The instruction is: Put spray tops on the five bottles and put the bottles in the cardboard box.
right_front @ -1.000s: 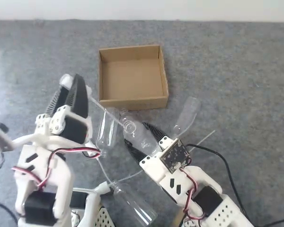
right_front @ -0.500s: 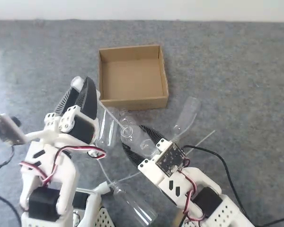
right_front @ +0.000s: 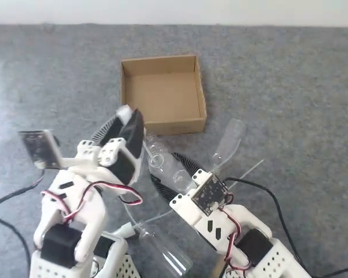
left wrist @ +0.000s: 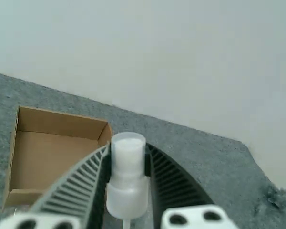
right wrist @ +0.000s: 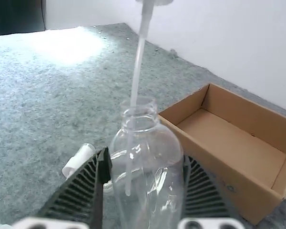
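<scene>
The spray top is being pinched by its white collar in the left gripper, with the jaws clamped on either side of it, and it is being held above the clear bottle. That bottle is being gripped round its body by the right gripper, neck up, just on the near side of the cardboard box. The dip tube is being threaded through the open neck, and its tip can be seen inside the bottle.

For this step to be done well, the tube is best kept in line with the neck while the top is being lowered, so that the collar is seated square on the rim and not cocked. The bottle should be held firm while the collar is being pressed or twisted home.

No brand, label or readable writing is being shown on the bottle, top or box. A small mark on the box wall is too small to be made out.
</scene>
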Robot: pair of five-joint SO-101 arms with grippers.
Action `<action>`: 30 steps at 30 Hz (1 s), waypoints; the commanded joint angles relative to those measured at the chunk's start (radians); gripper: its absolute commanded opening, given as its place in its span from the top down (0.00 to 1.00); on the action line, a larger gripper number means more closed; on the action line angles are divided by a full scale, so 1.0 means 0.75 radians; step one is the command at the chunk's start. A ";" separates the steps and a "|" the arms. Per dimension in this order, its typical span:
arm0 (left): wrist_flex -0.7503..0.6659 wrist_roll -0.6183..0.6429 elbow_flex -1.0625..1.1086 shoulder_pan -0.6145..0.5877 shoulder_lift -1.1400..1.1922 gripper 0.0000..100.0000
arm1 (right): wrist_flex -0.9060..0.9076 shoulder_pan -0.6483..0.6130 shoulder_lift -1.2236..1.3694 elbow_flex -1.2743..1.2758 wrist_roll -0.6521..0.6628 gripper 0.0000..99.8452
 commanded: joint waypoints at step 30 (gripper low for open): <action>0.188 -0.278 0.028 0.196 -0.025 0.80 | -0.017 0.034 -0.026 0.031 0.016 0.93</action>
